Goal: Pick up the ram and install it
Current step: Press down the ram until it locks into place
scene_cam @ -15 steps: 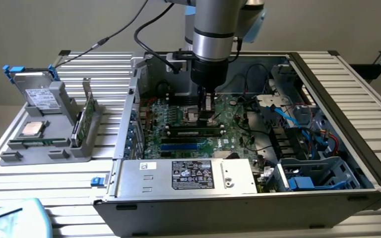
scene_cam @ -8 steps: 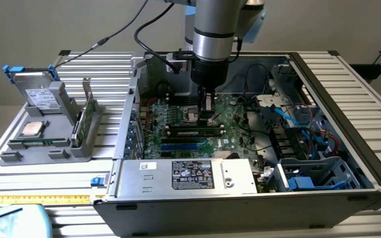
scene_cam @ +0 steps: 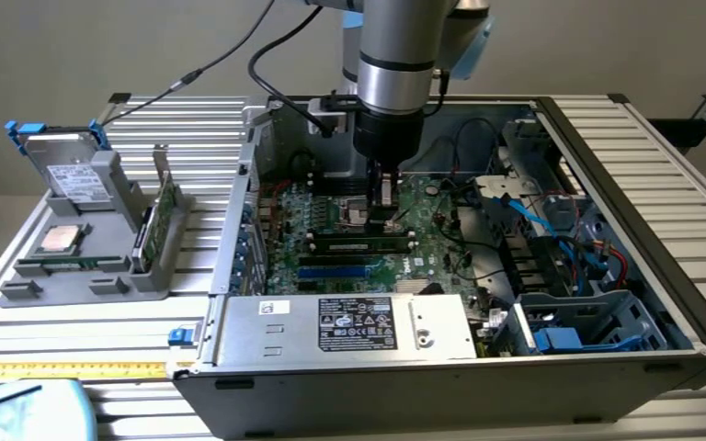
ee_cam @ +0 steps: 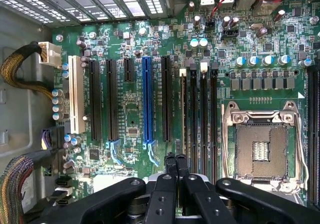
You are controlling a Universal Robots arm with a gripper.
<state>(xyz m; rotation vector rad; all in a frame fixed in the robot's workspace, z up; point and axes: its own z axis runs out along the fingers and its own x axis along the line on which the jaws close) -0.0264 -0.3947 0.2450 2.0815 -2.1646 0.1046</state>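
The desk [scene_cam: 96, 354], a slatted metal surface, is carrying an open computer case [scene_cam: 647, 303] lying on its side. Inside it, the green motherboard [ee_cam: 125, 109] is facing up, with its black and blue expansion slots and an empty processor socket [ee_cam: 261, 151]. At the exterior view's left, a grey holder [scene_cam: 84, 266] is standing on the desk, keeping a taller green card [scene_cam: 163, 220] and a square silver processor chip [scene_cam: 59, 239]. The robot arm [scene_cam: 396, 55] is reaching down into the case. The ram [scene_cam: 359, 244] is lying across the motherboard in the memory slot area, just below the claw. The claw [ee_cam: 175, 159] is hovering over the memory slots with its fingertips [ee_cam: 170, 160] pressed together, gripping nothing.
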